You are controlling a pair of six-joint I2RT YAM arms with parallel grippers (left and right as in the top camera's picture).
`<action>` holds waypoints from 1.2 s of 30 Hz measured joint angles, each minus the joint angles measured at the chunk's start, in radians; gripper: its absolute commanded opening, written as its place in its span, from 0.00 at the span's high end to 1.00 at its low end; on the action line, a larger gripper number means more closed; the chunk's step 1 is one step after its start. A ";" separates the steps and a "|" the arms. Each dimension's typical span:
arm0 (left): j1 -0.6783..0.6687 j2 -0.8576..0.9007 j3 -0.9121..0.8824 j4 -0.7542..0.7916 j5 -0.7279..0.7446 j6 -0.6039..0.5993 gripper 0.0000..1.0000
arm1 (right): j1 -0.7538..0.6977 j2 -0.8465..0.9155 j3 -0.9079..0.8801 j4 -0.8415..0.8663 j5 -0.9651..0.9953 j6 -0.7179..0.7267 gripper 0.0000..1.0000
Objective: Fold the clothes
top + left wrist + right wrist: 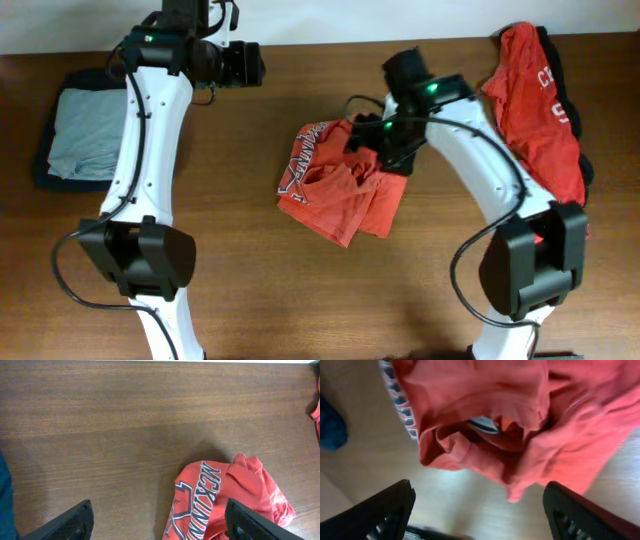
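Jaws: both pairs wide apart, nothing between them. Overhead: left gripper [250,62] hangs over bare table [300,290], up and left of the crumpled shirt [335,190], well apart from it. Right gripper [385,150] sits over that shirt's upper right edge; contact cannot be told from here. The shirt is a red-orange heap with white lettering along its left side, near mid-table. A second red shirt [535,110] lies spread out to its right at the table's far corner, partly under the right arm. Far left of the heap, a grey-blue garment [85,135] lies folded on a navy one [45,170]. Left wrist: gripper [160,522] open, dark fingers [70,522] at the frame's lower corners, wood grain between them. Crumpled shirt [235,495] is beyond the right finger, lettering [202,495] reading "MCKINN" running down its near fold. A sliver of navy [4,495] shows at the left edge and a bit of red [316,405] at the right. Right wrist: gripper [480,510] open, fingers [385,510] spread low in frame, table between them. Crumpled shirt [520,420] fills the upper frame just past the fingertips, bunched in folds, with a pale label [482,424] showing in the neck opening. View blurred; touch cannot be told. Blue cloth [330,425] shows far left of the shirt.
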 measured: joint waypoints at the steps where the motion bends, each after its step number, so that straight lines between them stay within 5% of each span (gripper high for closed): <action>1: 0.000 0.000 0.000 -0.001 -0.004 -0.001 0.13 | 0.006 0.000 -0.016 0.016 0.002 0.041 0.15; 14: 0.000 0.000 0.000 -0.008 -0.034 0.000 0.13 | 0.021 0.000 -0.128 0.150 0.020 0.229 0.22; 21: 0.000 0.000 0.000 -0.008 -0.035 0.001 0.13 | 0.064 0.000 -0.134 0.210 0.027 0.060 0.24; 31: 0.000 0.000 0.000 -0.008 -0.043 0.004 0.13 | 0.090 0.000 -0.135 0.182 0.129 -0.164 0.53; 36: 0.000 0.000 0.000 -0.008 -0.043 0.004 0.13 | 0.106 0.000 -0.135 0.178 0.167 -0.208 0.54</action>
